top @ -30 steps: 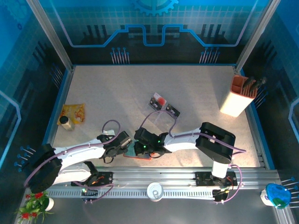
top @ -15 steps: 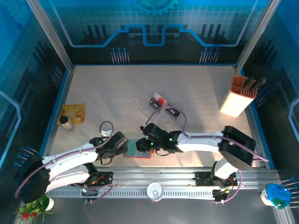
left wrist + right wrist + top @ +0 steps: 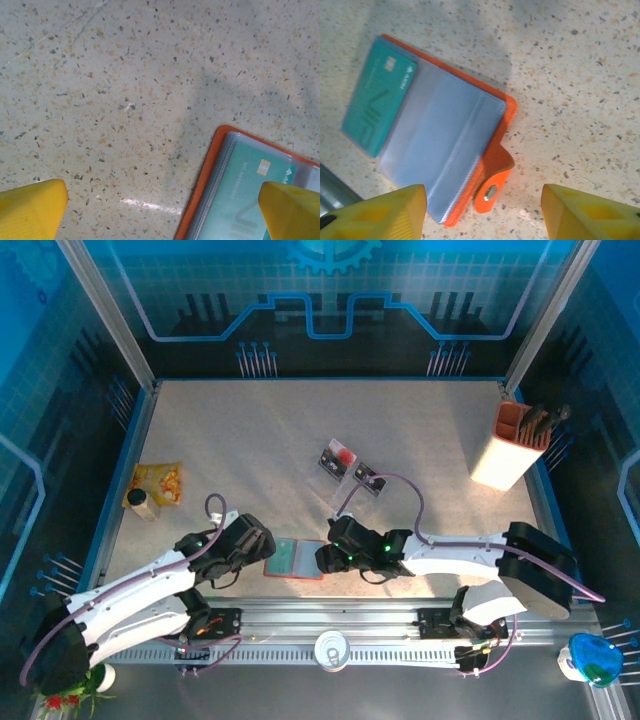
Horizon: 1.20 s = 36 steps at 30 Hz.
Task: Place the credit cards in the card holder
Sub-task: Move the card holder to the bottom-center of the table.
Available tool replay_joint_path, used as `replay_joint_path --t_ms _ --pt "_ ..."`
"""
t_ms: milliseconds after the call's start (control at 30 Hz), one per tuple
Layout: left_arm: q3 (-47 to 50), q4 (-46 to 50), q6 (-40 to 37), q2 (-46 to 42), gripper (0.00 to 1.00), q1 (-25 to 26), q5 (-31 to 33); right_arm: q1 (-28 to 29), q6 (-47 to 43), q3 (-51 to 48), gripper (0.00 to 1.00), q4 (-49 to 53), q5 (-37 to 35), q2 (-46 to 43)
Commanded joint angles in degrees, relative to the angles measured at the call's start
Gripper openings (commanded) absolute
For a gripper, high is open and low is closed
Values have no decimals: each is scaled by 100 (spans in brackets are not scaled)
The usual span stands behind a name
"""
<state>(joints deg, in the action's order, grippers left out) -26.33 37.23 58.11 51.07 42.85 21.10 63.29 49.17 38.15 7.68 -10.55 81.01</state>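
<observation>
The small orange-red folding wallet (image 3: 445, 150) lies open and flat on the pale speckled table (image 3: 250, 440), near its front edge, between the two grippers. A teal rectangular card (image 3: 377, 110) sits in its grey-blue pocket. The left gripper (image 3: 162, 207) hovers beside the wallet, its yellow fingers spread wide and empty. The right gripper (image 3: 485, 212) hangs above the wallet with its jaws apart, holding nothing.

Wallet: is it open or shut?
Open. The wallet lies spread flat with its grey-blue pockets facing up. There is a teal card at one end, and the snap tab is unfastened.
</observation>
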Motion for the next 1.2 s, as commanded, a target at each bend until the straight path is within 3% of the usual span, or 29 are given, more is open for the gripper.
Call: replay_joint_path --t_ms 0,233,300,433,533,833,1033,1167 --pt "-137 20 -146 124 99 -55 -149 -62 -155 147 62 -66 -143 282" --pt "-107 -164 -209 383 99 -59 -294 -62 -184 350 53 -289 -23 714" --pt "-86 -196 -212 429 99 -64 -323 -84 -215 370 43 -248 -71 766" --pt "-83 -243 -214 461 99 -64 -367 -252 -363 245 11 -120 -123 653" --pt "-76 -294 -221 457 99 -60 -408 -465 -599 115 0 -10 -111 452" --pt "113 -1049 -297 492 99 -59 -880 -898 -1030 -22 2 89 309 204" --pt "87 -1372 -421 588 99 -62 -1115 -820 -811 -239 35 94 319 -245" --pt "70 -1553 -437 650 99 -64 -1220 -719 -690 -291 39 257 151 -832"
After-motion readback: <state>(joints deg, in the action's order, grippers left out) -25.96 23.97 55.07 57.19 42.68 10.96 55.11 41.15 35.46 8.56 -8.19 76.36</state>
